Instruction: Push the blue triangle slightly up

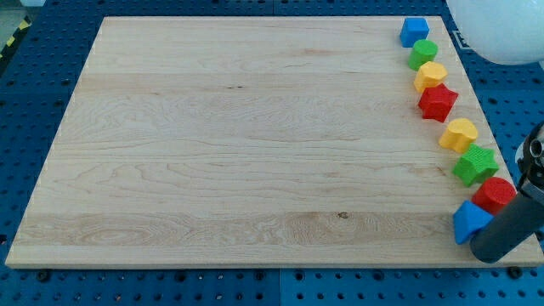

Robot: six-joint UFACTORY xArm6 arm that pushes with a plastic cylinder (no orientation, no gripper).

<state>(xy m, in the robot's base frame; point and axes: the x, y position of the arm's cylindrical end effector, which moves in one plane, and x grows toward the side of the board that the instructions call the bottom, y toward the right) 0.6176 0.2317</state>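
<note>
The blue triangle (469,222) lies at the board's lower right corner. My tip (487,252) is right beside it, at its lower right, and looks to be touching it or nearly so. The dark rod rises from there toward the view's right edge. A red block (495,194) sits just above and to the right of the blue triangle, against it.
A line of blocks runs up the board's right edge: a green star (474,164), a yellow heart (460,134), a red star (438,102), a yellow block (430,76), a green block (422,53) and a blue block (414,31). The wooden board's bottom edge (255,265) is close below the triangle.
</note>
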